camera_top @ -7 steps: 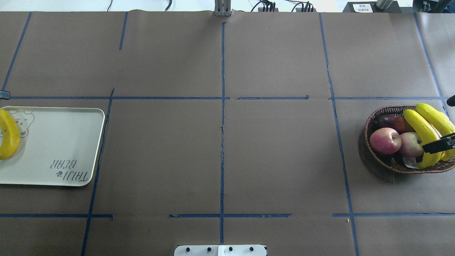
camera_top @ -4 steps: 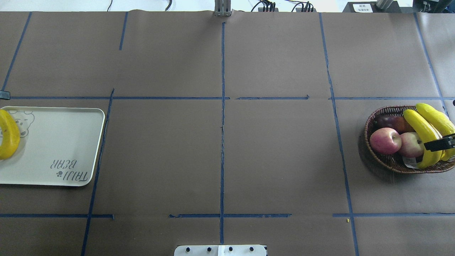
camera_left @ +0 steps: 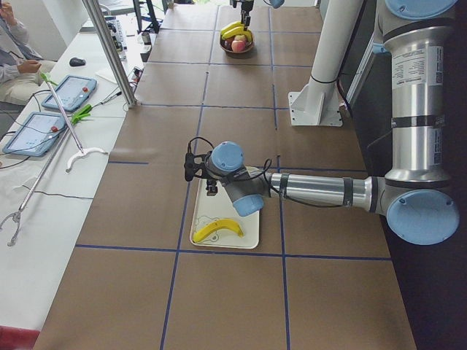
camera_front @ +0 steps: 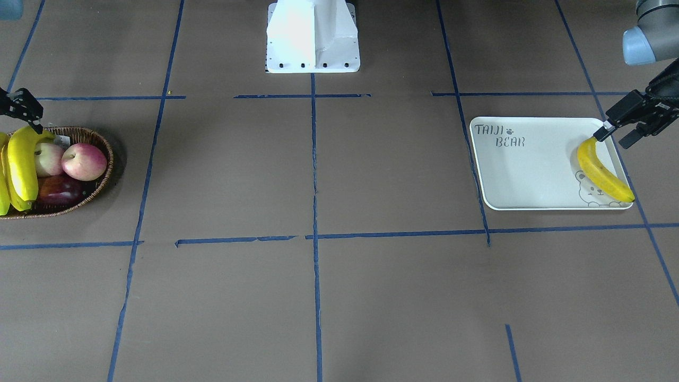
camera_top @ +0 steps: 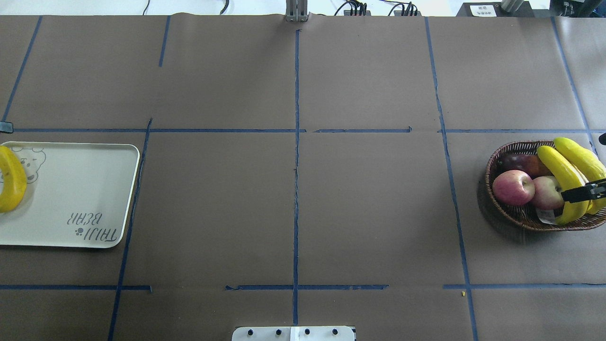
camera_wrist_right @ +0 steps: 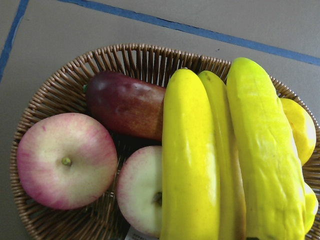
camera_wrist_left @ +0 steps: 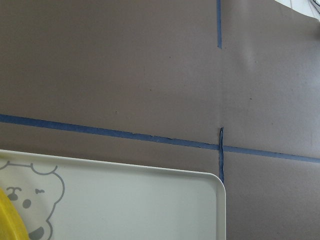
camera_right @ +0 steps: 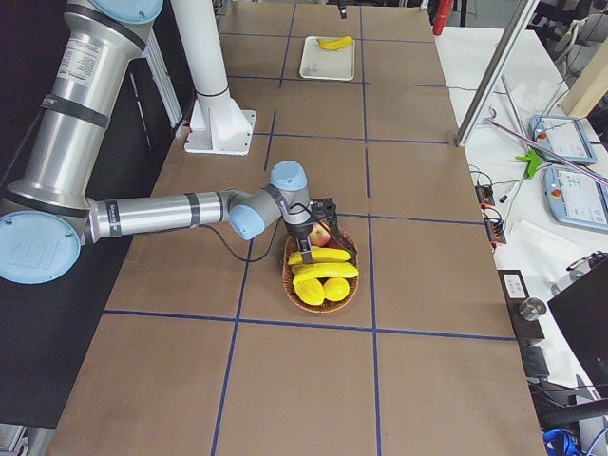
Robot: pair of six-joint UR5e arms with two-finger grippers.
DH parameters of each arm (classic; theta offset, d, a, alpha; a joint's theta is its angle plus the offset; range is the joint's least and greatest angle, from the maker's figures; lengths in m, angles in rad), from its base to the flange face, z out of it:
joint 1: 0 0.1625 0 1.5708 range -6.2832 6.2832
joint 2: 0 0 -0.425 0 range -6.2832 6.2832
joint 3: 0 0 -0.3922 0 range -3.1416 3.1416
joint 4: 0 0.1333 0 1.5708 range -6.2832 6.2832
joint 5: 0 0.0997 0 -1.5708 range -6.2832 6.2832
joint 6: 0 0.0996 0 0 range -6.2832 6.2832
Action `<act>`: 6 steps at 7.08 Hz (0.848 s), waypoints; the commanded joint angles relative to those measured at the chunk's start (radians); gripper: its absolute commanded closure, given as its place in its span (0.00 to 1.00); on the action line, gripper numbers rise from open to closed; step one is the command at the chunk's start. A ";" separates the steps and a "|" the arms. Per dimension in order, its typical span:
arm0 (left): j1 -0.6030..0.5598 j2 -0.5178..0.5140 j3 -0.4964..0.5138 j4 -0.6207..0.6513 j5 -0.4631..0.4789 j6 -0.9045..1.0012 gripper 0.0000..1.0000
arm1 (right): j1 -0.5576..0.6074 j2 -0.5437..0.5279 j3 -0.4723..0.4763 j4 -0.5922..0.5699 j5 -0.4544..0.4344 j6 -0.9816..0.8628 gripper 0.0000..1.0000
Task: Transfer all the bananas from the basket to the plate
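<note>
Jaws of the right gripper [camera_top: 575, 193] hang over the bananas [camera_wrist_right: 190, 160] in the basket [camera_wrist_right: 55, 95]; whether they are parted or closed I cannot tell. Best to pinch the uppermost one mid-length and lift straight, sparing the apples [camera_wrist_right: 65, 160]. Brown tabletop [camera_top: 369, 199], blue tape [camera_top: 296, 189]. Well apart, a lone banana [camera_front: 602, 170] lies on the plate [camera_front: 530, 175], with the left gripper [camera_front: 612, 139] spread beside it. Beyond, a person [camera_left: 11, 58] sits by tablets [camera_left: 69, 91].

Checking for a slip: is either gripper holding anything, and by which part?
Nothing is held. The left gripper is open beside the banana lying on the tray; the right gripper hangs above the bananas in the basket, gripping none.
</note>
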 commanded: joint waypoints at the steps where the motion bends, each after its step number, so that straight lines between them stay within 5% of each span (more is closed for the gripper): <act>1: 0.000 0.003 0.001 -0.007 0.000 0.000 0.00 | -0.026 0.002 -0.011 0.000 0.000 0.007 0.15; 6: -0.002 0.008 0.001 -0.010 0.000 0.003 0.00 | -0.046 0.017 -0.044 -0.001 -0.003 0.006 0.17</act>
